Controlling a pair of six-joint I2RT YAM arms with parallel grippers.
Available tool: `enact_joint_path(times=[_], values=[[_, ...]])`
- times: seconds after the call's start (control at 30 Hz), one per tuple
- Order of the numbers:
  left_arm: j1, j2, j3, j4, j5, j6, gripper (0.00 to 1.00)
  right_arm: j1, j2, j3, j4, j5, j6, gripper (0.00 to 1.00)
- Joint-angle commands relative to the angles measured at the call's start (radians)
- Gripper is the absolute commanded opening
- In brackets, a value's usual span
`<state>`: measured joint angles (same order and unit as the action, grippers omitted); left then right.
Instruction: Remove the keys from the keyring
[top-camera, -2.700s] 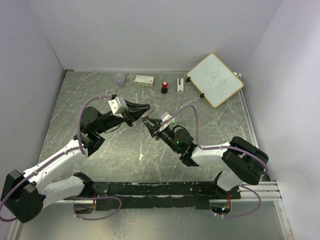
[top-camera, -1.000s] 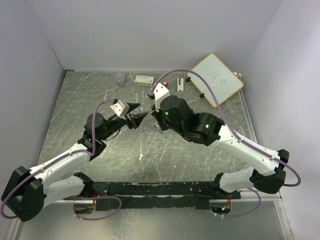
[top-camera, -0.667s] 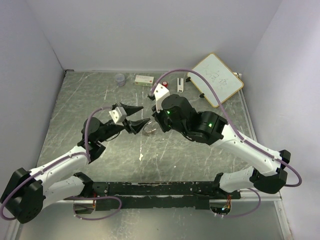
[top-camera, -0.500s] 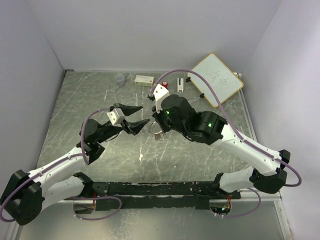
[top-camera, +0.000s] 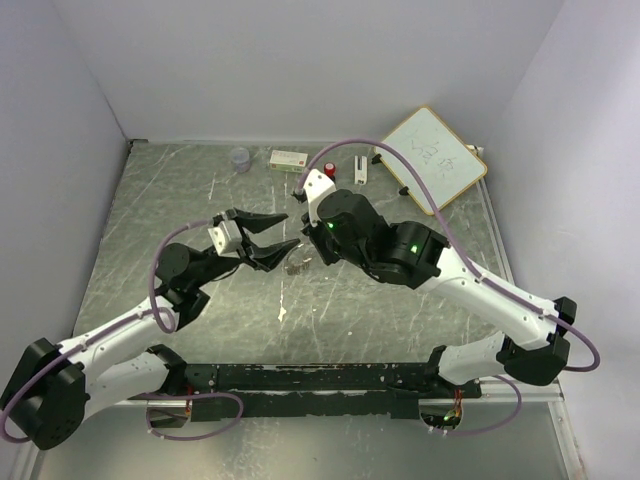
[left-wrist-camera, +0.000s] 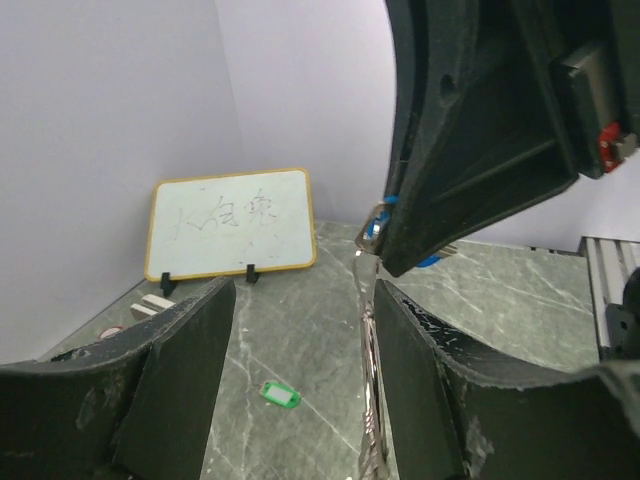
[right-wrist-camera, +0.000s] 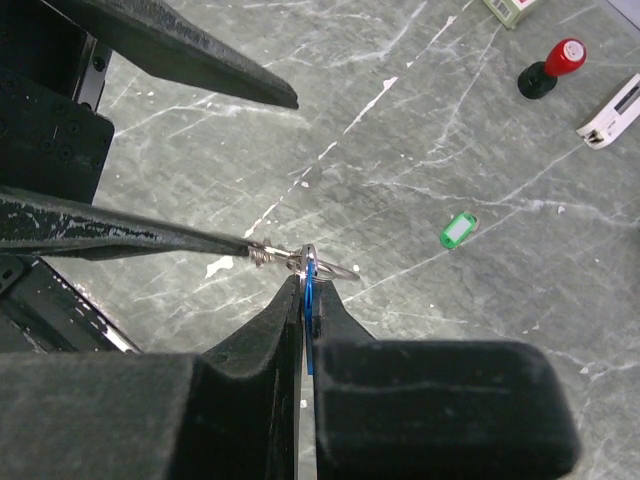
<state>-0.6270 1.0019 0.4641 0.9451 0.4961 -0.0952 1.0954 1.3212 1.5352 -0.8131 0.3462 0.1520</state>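
Observation:
My right gripper (right-wrist-camera: 305, 278) is shut on the blue key (right-wrist-camera: 309, 300), pinched edge-on above the table. The silver keyring (right-wrist-camera: 332, 268) hangs from that key's head, also seen in the top view as the keyring (top-camera: 296, 264). My left gripper (left-wrist-camera: 305, 300) is open. The keyring (left-wrist-camera: 368, 380) runs edge-on along the inner face of its right finger, and that finger's tip touches the ring's twisted wire in the right wrist view. The green key (right-wrist-camera: 458, 229) lies loose on the table, apart from the ring; it shows between the left fingers as the green key (left-wrist-camera: 280, 394).
A whiteboard (top-camera: 432, 158) leans at the back right. Along the back edge stand a red-and-black knob (top-camera: 329, 172), a white box (top-camera: 289, 159), a small clear cup (top-camera: 240, 158) and a white strip (top-camera: 360, 168). Both arms cross over the table's middle.
The left gripper has barely moved and its fingers have spread beside the ring. The right gripper has closed on the blue key and risen well up and a little sideways.

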Motion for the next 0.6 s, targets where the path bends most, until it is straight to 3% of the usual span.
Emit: enact_joint_path(times=[0.0, 0.13, 0.33, 0.57], values=[[-0.005, 0.021, -0.027, 0.115, 0.091, -0.033, 0.68, 0.005, 0.005, 0.035, -0.004, 0.020, -0.011, 0.00], [-0.004, 0.043, -0.041, 0.183, 0.128, -0.058, 0.68, 0.005, 0.010, 0.041, -0.002, 0.020, -0.015, 0.00], [-0.006, 0.083, -0.071, 0.315, 0.126, -0.108, 0.57, 0.005, 0.017, 0.036, 0.017, 0.019, -0.018, 0.00], [-0.008, 0.133, -0.050, 0.336, 0.078, -0.126, 0.54, 0.005, 0.029, 0.040, 0.029, 0.014, -0.020, 0.00]])
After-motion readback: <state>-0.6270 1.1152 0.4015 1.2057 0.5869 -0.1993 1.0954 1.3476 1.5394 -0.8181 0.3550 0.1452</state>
